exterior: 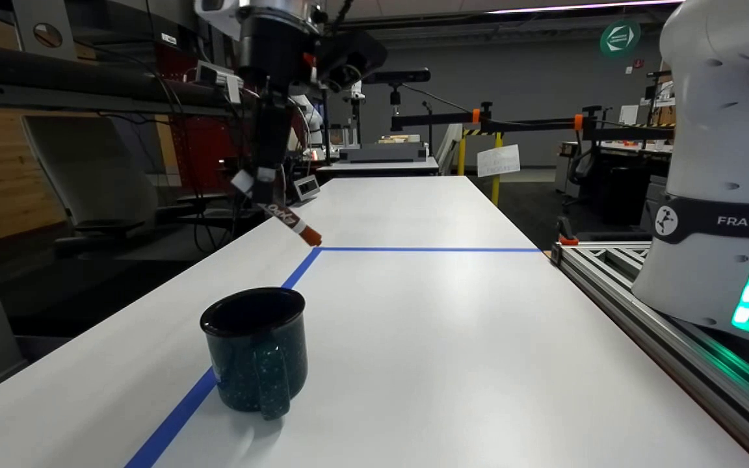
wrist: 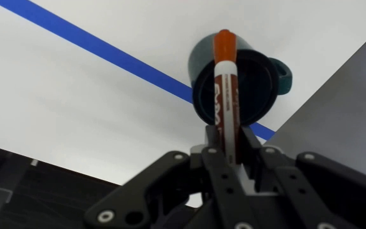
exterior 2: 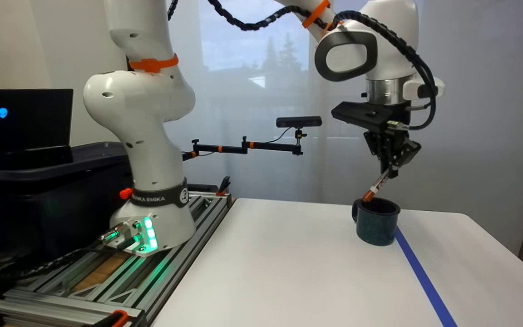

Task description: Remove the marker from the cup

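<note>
My fingers (wrist: 213,138) pinch the marker (wrist: 227,95), closed to its width; it slants, free of and higher than the cup (wrist: 254,84). Should that grip slip, it could fall inside or roll across the tabletop (wrist: 322,35).

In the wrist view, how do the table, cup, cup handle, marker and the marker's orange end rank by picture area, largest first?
1) Table
2) Cup
3) Marker
4) Cup handle and orange end: look about alike, so left unranked.
</note>
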Robot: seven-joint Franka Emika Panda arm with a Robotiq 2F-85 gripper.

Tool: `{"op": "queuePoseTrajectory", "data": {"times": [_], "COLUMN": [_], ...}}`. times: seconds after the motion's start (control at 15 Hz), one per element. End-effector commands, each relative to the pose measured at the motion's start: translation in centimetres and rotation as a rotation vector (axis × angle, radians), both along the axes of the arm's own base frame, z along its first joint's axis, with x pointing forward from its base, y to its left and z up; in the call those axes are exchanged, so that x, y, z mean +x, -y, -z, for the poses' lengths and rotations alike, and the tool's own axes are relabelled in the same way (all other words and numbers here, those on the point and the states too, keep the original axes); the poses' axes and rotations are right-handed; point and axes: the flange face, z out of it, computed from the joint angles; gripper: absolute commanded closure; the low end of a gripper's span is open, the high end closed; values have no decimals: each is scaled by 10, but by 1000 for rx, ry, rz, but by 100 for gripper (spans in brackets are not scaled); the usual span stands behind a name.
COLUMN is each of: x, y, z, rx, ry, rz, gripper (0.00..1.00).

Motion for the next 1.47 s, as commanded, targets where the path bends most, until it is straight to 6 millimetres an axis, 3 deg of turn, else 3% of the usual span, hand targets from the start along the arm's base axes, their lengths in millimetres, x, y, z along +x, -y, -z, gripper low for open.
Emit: {"op": "queuePoseTrajectory", "data": {"times": [0.0, 0.2, 0.33, 0.87, 1.0, 1.4], "x": [-30, -43, -51, -50, -47, -39], "y": [61, 105, 116, 116, 113, 97], "z": [-3, 35, 63, 157, 167, 171], "rx": [-29, -32, -25, -59, -73, -97], "ry": [-43, -106, -154, -281, -271, -168], "rz": [178, 296, 331, 343, 338, 305], "gripper": [95, 95, 95, 95, 95, 95]}}
